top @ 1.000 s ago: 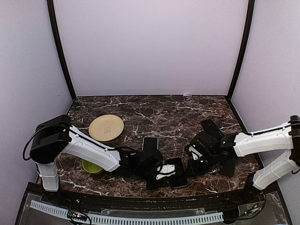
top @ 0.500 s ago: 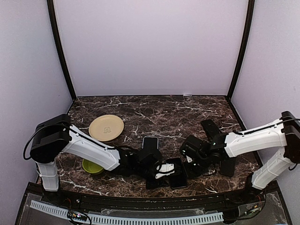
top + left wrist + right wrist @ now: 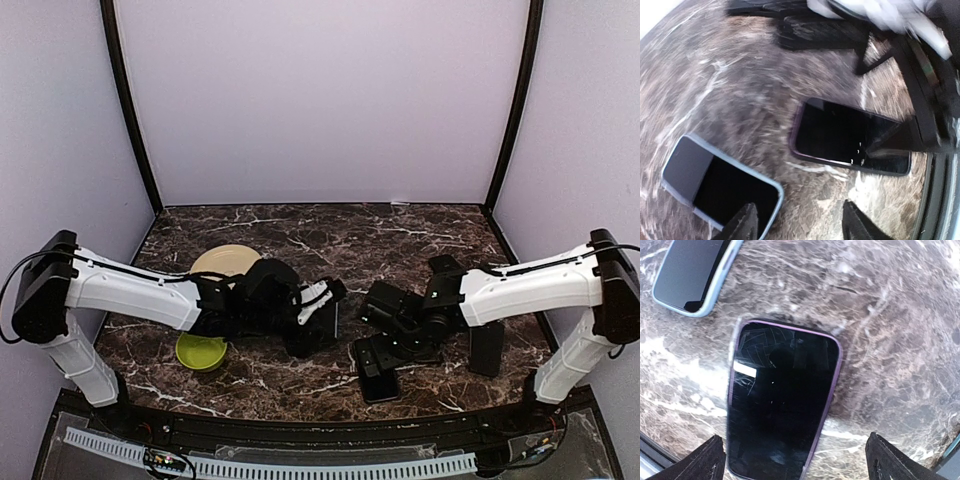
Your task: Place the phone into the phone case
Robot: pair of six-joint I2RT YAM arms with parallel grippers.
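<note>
Top external hides a good deal from you: both pincers are black against the dark surface [image 3: 400, 240], so you cannot read their fingers there. The left pincer [image 3: 328, 298] also covers part of a blue-rimmed slab [image 3: 322, 318]. Your left wrist view is smeared by blur.

The phone [image 3: 782, 405] lies screen-up on the surface with the purple rim of the case [image 3: 790, 330] around its edge. Neither pincer touches it.

Since half a second ago the left arm has pulled back from the phone toward the plate [image 3: 225, 257], which it now partly hides. The right pincer [image 3: 800, 462] has moved further over the phone.

Only the wrist views show you the fingers: the right pincer is spread wide, the left only partly open, and both hold nothing. The right wrist view makes the purple rim plain, with the slab lying just beyond it, apart.
</note>
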